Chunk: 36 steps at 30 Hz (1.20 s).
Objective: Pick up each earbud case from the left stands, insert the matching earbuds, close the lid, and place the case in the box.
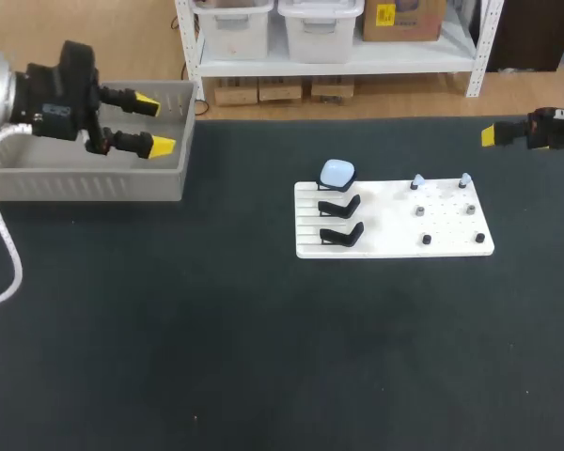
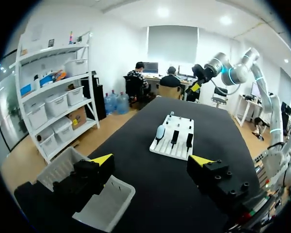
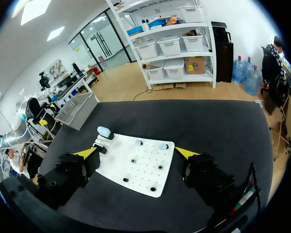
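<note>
Left gripper (image 1: 153, 123): upper left of the head view, over the right end of the box. Its two yellow-tipped fingers are spread wide and hold nothing.
Right gripper (image 3: 137, 153): far upper right edge of the head view, above the dark table (image 1: 216, 357) and well apart from the board. In its own wrist view the fingers stand wide apart with nothing between them.
Box (image 1: 94, 178): grey open bin in the upper left of the head view. What lies inside cannot be made out.
White board (image 1: 395, 225): right of centre in the head view, flat on the table.
Earbud case (image 1: 336, 172): pale blue, lid shut, sitting on the rearmost stand at the board's upper left corner.
Stands (image 1: 340, 206): two more black stands in front of the case along the board's left side, both bare.
Earbuds (image 1: 417, 178): two small pale blue pieces on the board's rear edge, towards its right, each on its own peg and apart from the other.
Pegs (image 1: 420, 210): four dark pegs in two rows in front of the earbuds, bare.
</note>
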{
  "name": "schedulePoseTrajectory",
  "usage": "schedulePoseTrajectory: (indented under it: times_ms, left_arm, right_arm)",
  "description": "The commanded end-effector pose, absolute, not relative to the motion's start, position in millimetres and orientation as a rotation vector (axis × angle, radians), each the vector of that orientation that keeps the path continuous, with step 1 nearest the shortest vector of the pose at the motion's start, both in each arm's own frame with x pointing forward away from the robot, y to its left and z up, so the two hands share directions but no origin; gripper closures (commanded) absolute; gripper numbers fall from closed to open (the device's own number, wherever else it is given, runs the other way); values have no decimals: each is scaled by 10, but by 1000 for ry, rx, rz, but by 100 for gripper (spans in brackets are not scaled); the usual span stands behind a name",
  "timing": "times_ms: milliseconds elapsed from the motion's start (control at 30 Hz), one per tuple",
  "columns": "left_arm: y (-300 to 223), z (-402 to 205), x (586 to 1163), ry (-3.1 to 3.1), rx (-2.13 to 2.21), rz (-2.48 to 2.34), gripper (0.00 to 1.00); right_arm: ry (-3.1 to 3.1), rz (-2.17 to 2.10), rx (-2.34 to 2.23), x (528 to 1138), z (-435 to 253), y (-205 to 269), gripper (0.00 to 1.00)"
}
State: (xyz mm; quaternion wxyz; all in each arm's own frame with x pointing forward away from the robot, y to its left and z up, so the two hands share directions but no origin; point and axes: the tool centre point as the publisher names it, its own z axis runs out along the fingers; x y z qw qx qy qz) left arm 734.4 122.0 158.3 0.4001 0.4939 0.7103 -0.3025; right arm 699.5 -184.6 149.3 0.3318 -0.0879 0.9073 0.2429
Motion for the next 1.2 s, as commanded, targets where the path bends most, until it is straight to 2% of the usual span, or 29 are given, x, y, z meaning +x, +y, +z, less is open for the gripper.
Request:
schedulePoseTrajectory:
  times_ms: [33, 633, 1200]
  left_arm:
    - [1109, 1560, 7520, 1773, 1430, -924, 0]
    - [1105, 1520, 7490, 1784, 1413, -917, 0]
    - [382, 1163, 7693, 1625, 1605, -1021, 0]
  right_arm:
    - [2372, 634, -230, 6994, 1495, -1848, 0]
    - [2372, 634, -230, 6994, 1495, -1848, 0]
    - [2372, 634, -230, 6994, 1495, -1848, 0]
